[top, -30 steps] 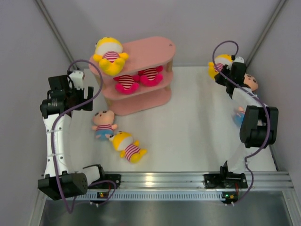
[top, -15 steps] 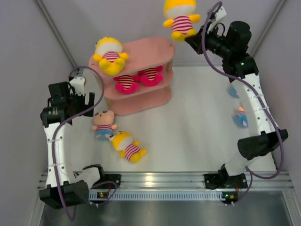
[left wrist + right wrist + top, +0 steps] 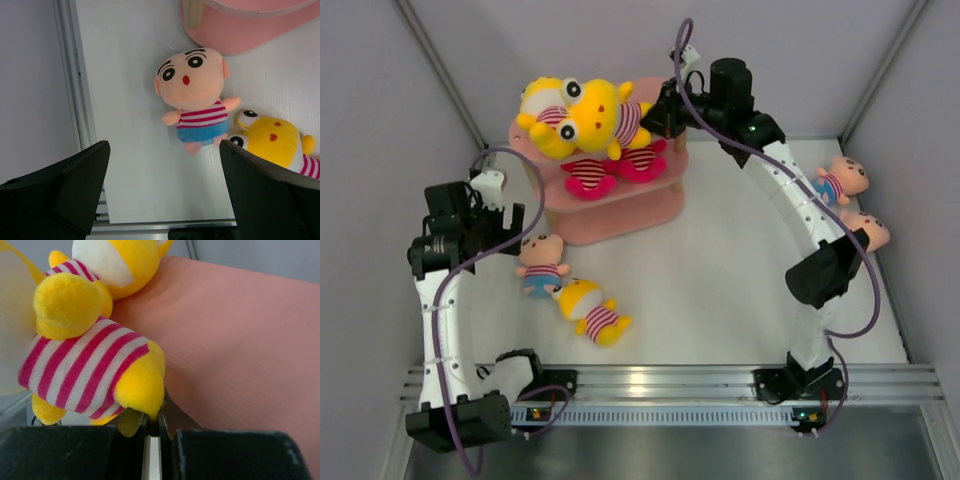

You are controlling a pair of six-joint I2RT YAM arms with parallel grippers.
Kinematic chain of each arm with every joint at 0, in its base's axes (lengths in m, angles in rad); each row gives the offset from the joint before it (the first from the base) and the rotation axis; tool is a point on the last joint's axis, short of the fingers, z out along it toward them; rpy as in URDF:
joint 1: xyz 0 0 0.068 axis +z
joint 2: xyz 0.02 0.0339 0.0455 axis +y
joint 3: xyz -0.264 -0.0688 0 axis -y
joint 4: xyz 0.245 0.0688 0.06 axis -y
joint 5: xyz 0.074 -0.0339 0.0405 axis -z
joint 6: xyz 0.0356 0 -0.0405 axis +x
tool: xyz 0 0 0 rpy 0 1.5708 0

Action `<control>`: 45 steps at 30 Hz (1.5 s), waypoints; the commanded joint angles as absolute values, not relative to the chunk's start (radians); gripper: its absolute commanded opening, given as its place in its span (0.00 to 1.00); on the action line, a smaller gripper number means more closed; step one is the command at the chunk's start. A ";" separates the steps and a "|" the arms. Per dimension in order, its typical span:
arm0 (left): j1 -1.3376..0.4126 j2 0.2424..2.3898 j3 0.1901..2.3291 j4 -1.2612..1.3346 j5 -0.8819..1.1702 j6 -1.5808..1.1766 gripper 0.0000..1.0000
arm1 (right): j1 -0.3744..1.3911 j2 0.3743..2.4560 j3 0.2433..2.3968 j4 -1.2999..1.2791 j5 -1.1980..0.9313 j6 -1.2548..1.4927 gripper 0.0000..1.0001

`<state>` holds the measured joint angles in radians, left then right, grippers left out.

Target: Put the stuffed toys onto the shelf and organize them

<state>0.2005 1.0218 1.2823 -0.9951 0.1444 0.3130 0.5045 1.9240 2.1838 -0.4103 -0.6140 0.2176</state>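
Observation:
The pink shelf [image 3: 665,205] stands at the back left. One yellow doll [image 3: 548,120] lies on its top board. My right gripper [image 3: 652,112] is shut on the foot of a second yellow doll [image 3: 598,112] and holds it over the top board [image 3: 240,340], next to the first. In the right wrist view the jaws [image 3: 152,422] pinch the yellow foot of this doll [image 3: 90,365]. Two striped toys [image 3: 612,168] lie on the middle tier. My left gripper [image 3: 508,215] is open and empty [image 3: 165,200] above the table, just left of a peach-headed doll [image 3: 195,95].
A third yellow doll [image 3: 592,312] lies by the peach-headed doll [image 3: 540,262] on the table in front of the shelf; its head shows in the left wrist view [image 3: 272,142]. Two more peach-headed dolls [image 3: 840,180] [image 3: 868,230] lie along the right wall.
My right arm lifted a yellow doll from the back right corner, swung it left through the air and brought it onto the shelf top. The left gripper shifted slightly.

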 commanded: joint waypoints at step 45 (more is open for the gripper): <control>0.204 0.977 1.267 -0.983 0.221 0.364 0.97 | 0.597 1.861 2.220 -0.521 -0.577 0.298 0.00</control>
<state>0.2005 0.9928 1.2675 -0.9962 0.2050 0.3450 0.5873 1.8736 2.1555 -0.4507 -0.5182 0.3882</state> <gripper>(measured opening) 0.971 0.039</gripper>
